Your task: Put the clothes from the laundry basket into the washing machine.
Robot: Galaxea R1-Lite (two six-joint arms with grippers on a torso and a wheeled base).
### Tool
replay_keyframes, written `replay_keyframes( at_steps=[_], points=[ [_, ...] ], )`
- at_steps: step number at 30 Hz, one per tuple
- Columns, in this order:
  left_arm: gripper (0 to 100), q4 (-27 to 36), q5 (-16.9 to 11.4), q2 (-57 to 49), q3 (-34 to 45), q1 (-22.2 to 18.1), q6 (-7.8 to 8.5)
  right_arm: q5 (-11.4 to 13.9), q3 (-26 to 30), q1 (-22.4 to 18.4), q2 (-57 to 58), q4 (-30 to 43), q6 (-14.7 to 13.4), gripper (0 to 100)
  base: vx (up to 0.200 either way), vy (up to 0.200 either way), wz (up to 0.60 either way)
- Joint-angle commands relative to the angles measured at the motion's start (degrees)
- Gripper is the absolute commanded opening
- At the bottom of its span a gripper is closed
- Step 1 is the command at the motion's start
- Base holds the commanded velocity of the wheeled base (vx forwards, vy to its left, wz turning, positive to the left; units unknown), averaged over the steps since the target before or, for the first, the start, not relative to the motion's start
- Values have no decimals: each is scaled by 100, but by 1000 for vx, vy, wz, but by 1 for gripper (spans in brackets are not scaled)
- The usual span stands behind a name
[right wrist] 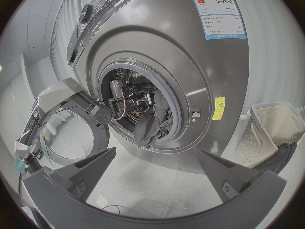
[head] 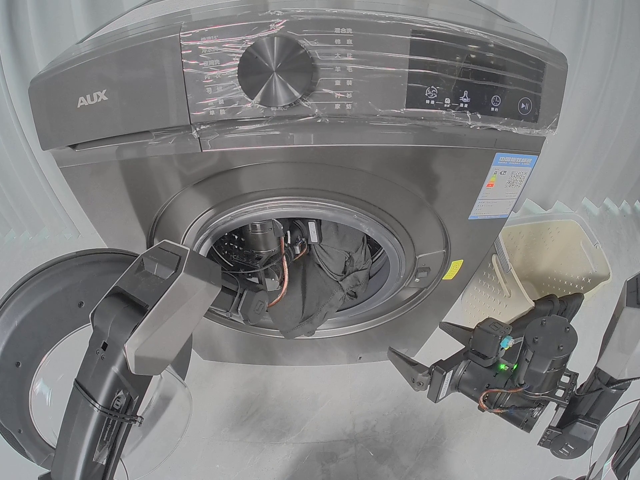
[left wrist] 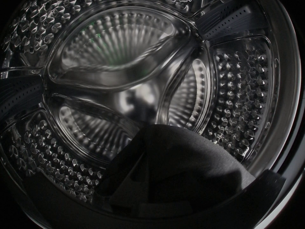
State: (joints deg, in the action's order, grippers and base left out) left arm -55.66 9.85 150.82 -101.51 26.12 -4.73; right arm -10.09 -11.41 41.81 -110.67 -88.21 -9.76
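Head, washer point(head: 333, 168): grey metal with a round mouth, door point(head: 40, 341) swung wide so arms can reach in
Head, garment point(head: 327, 275): limp dark cloth, half in, hanging over the mouth's lip beside the left gripper point(head: 303, 235), likely mid-feed; whether its fingers grip, I cannot tell
Left wrist, drum point(left wrist: 238, 96): shiny studded steel; the matte garment lies low in front
Right wrist, right gripper point(right wrist: 152, 151): fingers apart, empty, low before the washer; perforated cream basket point(right wrist: 273, 124) stands just beside the washer
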Motion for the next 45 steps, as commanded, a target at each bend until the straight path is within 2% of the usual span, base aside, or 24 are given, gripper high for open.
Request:
replay_keyframes(
  at_steps=[1, 5, 6, 11, 18, 20, 25, 36, 45],
  points=[
    [0, -41, 8, 61, -35, -11, -10, 7, -2, 2, -8, -3, 1, 100, 0, 0, 0],
    [0, -59, -9, 35, 61, -2, -10, -1, -2, 2, -8, -3, 1, 100, 0, 0, 0],
    [100, -76, -9, 17, 105, 7, -10, -1, 7, 2, -8, -3, 1, 100, 0, 0, 0],
    [100, -50, -9, -246, 536, 33, -28, 7, 7, 2, -16, -3, 1, 100, 0, 0, 0],
    [100, 38, -264, -1037, 2232, 191, 25, 7, -2, 11, -16, -3, 1, 100, 0, 0, 0],
    [100, 64, -343, -1134, 2593, 244, 69, -1, -10, 81, -16, -12, 1, 100, 0, 0, 0],
    [100, 47, -475, -1143, 3085, 297, 297, -1, -10, 108, -25, -12, -8, 100, 0, 0, 0],
    [100, 47, -554, -897, 2997, 323, 332, -1, -10, 108, -25, -12, -8, 100, 0, 0, 0],
    [100, 20, -510, -615, 2803, 200, 482, -1, -10, 108, -16, -12, -8, 100, 0, 0, 0]
  ],
)
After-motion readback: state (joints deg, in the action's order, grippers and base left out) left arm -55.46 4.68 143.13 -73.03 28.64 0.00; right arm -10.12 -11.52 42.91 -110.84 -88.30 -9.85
